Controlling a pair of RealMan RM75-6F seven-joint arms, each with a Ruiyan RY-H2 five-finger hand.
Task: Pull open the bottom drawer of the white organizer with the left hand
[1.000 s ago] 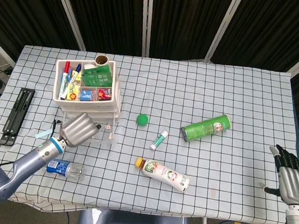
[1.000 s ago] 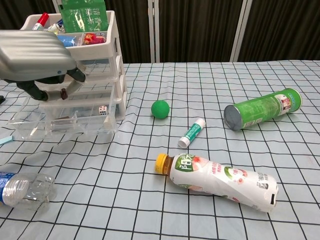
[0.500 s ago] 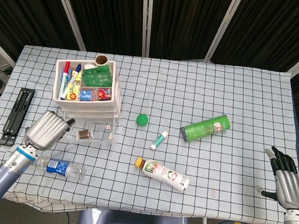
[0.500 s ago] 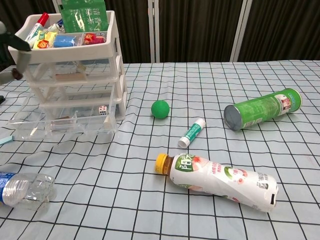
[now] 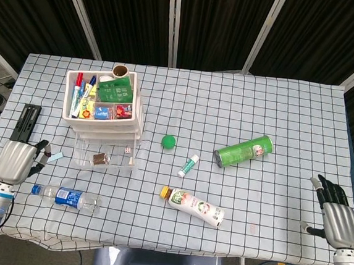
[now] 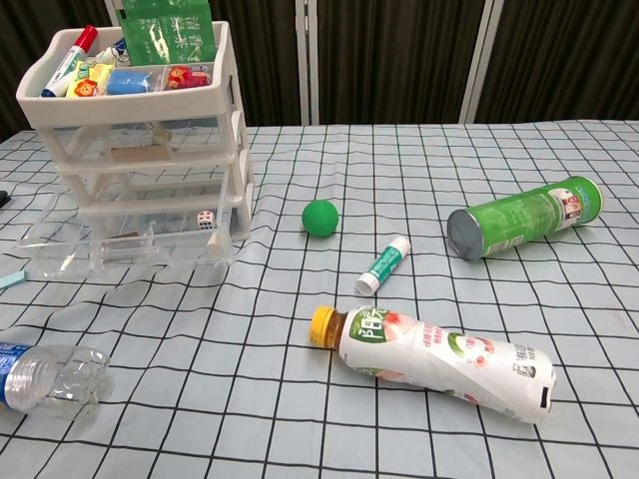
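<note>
**Left hand clear of an opened drawer**

Left hand (image 5: 14,160) sits at the table's left edge, well apart from the organizer (image 5: 103,101), with its fingers curled in and nothing in them. That reads as a hand parked out of the way, so the pull looks done. Just behind it lies a black stand (image 5: 21,132), flat on the cloth. In front of it a water bottle (image 5: 66,196) lies on its side, where it would not block the drawer's path.

The organizer stands near the back left of the table, its top tray packed with markers and green packets. Its bottom drawer (image 6: 120,247) juts out toward the robot, resting on the cloth while its back end stays in the frame. Inside it I can make out a die (image 6: 204,219) and a small brown thing; the upper drawers are shut.

Right of the organizer, a green ball (image 5: 168,141), a glue stick (image 5: 188,165), a drink bottle (image 5: 194,206) and a green can (image 5: 243,151) lie scattered, all well apart from the drawer and untouched by either hand.

Right hand (image 5: 338,210) hangs off the table's right edge, fingers spread and holding nothing, idle because the task asks only for the left.
</note>
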